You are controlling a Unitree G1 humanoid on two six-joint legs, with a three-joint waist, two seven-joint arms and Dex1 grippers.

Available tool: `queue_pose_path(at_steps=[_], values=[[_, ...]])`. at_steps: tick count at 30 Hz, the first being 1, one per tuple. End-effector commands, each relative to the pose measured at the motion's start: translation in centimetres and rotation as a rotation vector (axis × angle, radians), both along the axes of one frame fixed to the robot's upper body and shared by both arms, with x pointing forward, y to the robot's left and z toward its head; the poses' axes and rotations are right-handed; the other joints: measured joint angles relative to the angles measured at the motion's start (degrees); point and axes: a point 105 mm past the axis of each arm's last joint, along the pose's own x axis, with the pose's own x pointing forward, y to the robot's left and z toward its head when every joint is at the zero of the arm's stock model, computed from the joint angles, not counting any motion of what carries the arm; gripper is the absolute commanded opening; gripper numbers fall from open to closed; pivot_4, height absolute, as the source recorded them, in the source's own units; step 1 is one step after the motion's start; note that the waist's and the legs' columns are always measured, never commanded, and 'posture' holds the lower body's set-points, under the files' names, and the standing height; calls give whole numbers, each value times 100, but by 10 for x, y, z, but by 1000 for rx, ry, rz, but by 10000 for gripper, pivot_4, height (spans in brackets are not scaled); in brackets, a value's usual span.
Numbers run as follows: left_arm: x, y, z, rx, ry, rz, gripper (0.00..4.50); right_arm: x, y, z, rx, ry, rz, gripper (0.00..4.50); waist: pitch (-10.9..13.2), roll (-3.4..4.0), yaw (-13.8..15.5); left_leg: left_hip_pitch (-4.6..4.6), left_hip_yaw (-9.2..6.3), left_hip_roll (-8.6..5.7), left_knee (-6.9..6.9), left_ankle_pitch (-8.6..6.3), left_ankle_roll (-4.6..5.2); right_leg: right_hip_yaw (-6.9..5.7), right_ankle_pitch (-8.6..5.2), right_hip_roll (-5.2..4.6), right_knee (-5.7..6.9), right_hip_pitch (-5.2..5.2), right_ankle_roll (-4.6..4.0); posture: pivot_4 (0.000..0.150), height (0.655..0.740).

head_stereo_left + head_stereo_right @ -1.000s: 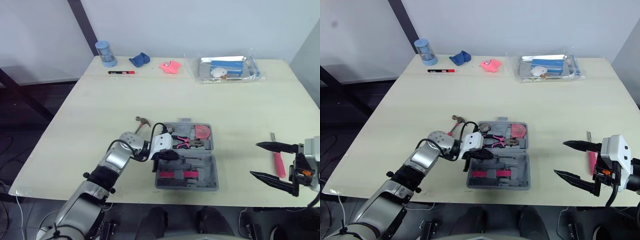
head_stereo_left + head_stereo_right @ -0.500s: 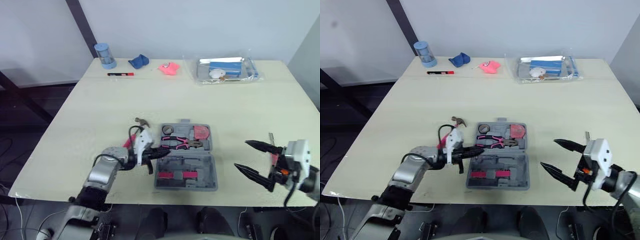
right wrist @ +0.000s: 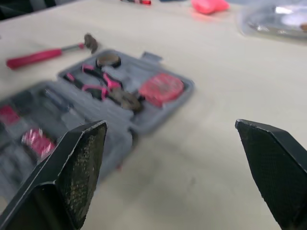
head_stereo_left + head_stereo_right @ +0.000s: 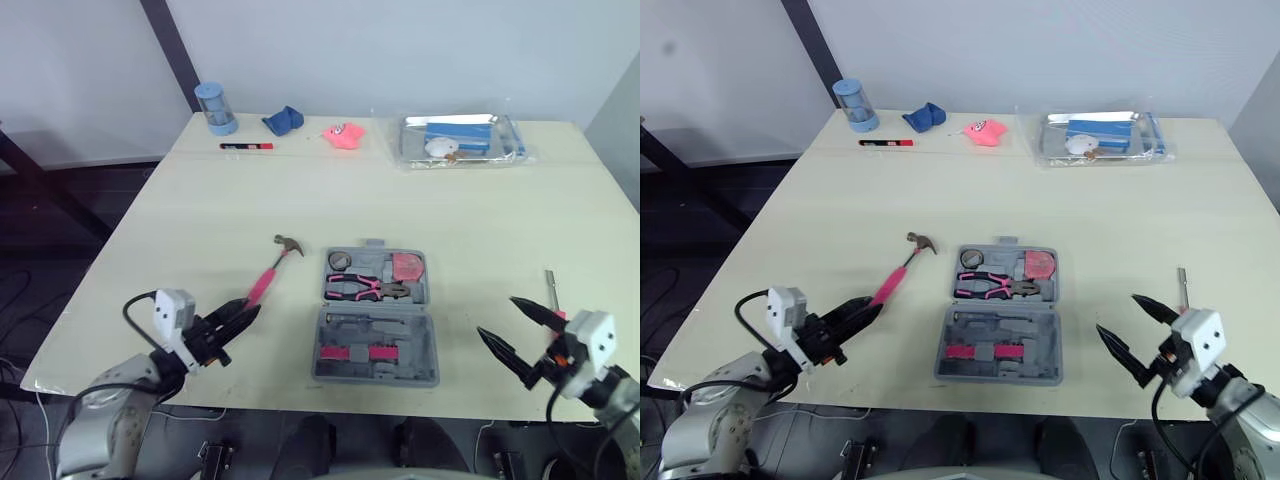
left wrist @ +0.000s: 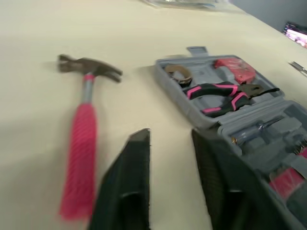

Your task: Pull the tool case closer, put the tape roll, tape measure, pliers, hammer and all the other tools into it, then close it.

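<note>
The grey tool case [image 4: 375, 379] lies open near the table's front. Its far half holds a tape roll [image 4: 340, 261], pink-handled pliers [image 4: 365, 288] and a red tape measure [image 4: 406, 266]. The pink-handled hammer [image 4: 268, 276] lies on the table left of the case. My left gripper [image 4: 240, 322] hovers just in front of the hammer handle's end, slightly open and empty. At the case's right, near the front edge, my right gripper [image 4: 500, 318] is wide open and holds nothing. A screwdriver [image 4: 549, 281] lies beyond it, its handle partly hidden.
Along the far edge stand a blue cup [image 4: 213, 107], a blue cloth [image 4: 285, 119], a pink toy [image 4: 343, 134], a red-and-black marker [image 4: 245, 147] and a clear bag with a tray [image 4: 460, 140]. Bare tabletop lies between them and the case.
My left gripper has drawn back from over the case to the front left, next to the hammer. The right gripper has dropped toward the front edge. The pliers stay in the case.
</note>
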Motion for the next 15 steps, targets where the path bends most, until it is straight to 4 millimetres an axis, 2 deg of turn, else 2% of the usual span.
queue_pose_path(at_steps=[1,5,8,15], values=[[-20,20,0,31,-10,43,31374,-22,-18,2,-12,-10,-26,45000,1,2,-17,2,3,1,-3,0,0,2,0,0,0,0,-1,1500,7400],[-39,36,-16,50,43,92,44236,-41,-33,-4,-29,26,-76,45000,1,3,-22,7,12,3,-9,-1,1,9,-1,-1,0,0,-2,1500,7400],[-42,42,-22,54,50,101,44236,-43,-39,-5,-33,27,-92,45000,1,1,-19,9,16,2,-9,-1,1,11,-1,-2,-1,1,-2,1500,7400],[-30,44,-37,38,30,99,44236,-40,-39,-4,-25,25,-73,45000,-1,2,-9,9,12,1,-9,-1,1,6,-1,-2,-1,2,-2,1500,7400]])
